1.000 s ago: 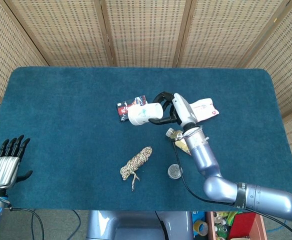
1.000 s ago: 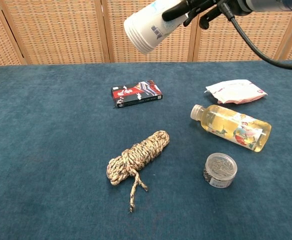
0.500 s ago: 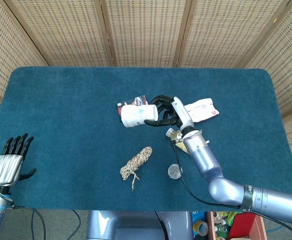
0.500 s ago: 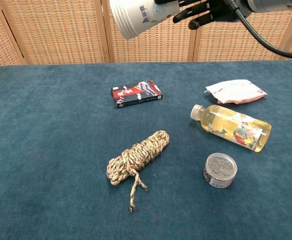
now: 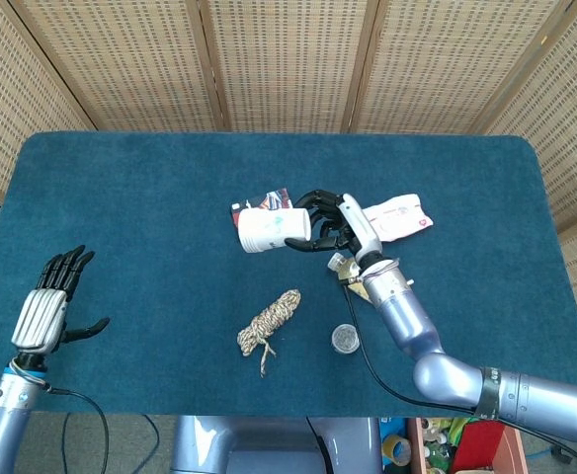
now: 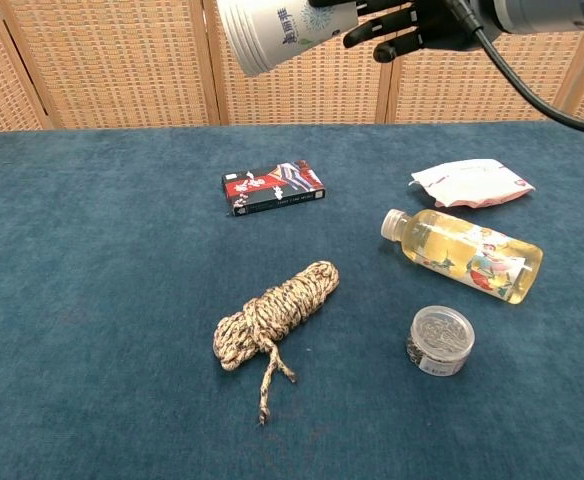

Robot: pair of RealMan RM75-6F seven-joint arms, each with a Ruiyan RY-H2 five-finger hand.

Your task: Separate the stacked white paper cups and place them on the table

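Stacked cups (image 5: 266, 229) lie sideways, gripped by right hand (image 5: 330, 223).

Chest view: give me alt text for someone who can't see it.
The right hand holds the stacked white paper cups sideways, high above the blue table. Below lie a card box, rope bundle, bottle, small jar and white packet.

one cup stack (image 6: 282, 30), one rope (image 6: 272, 315), one bottle (image 6: 462, 255), one jar (image 6: 440, 340), one box (image 6: 272, 188), one packet (image 6: 472, 183).
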